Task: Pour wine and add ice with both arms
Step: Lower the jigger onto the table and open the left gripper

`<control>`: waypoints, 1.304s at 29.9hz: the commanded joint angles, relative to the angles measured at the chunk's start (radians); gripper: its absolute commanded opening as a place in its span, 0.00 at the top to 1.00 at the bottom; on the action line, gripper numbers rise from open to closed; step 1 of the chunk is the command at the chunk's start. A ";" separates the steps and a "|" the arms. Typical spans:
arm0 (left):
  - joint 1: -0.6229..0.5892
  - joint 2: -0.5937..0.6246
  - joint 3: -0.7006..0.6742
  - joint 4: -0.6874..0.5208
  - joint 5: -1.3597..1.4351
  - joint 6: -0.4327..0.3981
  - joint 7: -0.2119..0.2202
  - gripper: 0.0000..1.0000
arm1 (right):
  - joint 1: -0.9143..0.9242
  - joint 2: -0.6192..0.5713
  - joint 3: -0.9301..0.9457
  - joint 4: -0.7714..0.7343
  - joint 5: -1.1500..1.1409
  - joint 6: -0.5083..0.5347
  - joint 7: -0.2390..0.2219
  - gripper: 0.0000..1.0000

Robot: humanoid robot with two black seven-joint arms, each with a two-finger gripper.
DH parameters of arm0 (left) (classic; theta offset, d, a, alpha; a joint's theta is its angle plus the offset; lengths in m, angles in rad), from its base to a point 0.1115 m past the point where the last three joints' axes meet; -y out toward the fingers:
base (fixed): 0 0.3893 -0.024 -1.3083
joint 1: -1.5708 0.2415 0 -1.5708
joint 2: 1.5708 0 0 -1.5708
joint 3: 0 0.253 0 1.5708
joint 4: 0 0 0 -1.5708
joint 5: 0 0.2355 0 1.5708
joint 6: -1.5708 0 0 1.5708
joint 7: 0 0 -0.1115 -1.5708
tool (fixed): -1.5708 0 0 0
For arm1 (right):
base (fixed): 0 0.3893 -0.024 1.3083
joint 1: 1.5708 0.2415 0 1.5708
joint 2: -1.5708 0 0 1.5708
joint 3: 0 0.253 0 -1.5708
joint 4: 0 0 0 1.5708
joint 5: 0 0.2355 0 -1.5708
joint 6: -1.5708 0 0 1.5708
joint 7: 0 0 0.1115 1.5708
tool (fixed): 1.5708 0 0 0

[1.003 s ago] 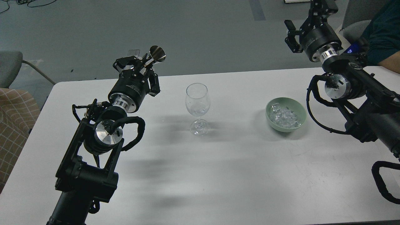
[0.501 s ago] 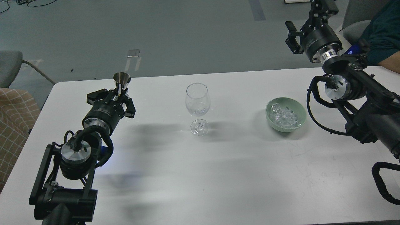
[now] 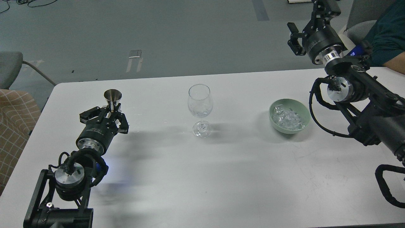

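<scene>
We look down on a white bench [image 3: 221, 177] with a matte top, faintly scuffed toward its right side and crossed by soft grey shadows. Beyond its far edge lies a grey-green floor [image 3: 190, 34], marked by a darker strip [image 3: 260, 9] and a small pale patch [image 3: 135, 54]. Black cables [image 3: 28, 3] trail at the upper left corner. At the left edge we see a grey chair [image 3: 11, 68] and a checked beige cushion [image 3: 15, 126]. Another grey chair [image 3: 359, 30] stands at the upper right.
</scene>
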 commanded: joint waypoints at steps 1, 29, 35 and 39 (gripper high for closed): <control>0.001 0.000 0.002 0.029 0.001 -0.005 -0.002 0.80 | 0.000 -0.001 0.000 0.000 0.000 0.000 0.000 0.00; 0.002 0.000 0.002 0.063 0.004 -0.005 -0.005 0.68 | -0.015 0.002 -0.001 0.001 0.000 0.000 0.000 0.00; 0.002 0.000 0.002 0.063 0.007 -0.006 -0.005 0.68 | -0.015 0.004 0.000 0.001 0.000 0.000 0.000 0.00; 0.002 0.000 0.002 0.068 0.007 -0.006 -0.005 0.67 | -0.015 0.004 0.000 0.001 0.000 0.000 0.000 0.00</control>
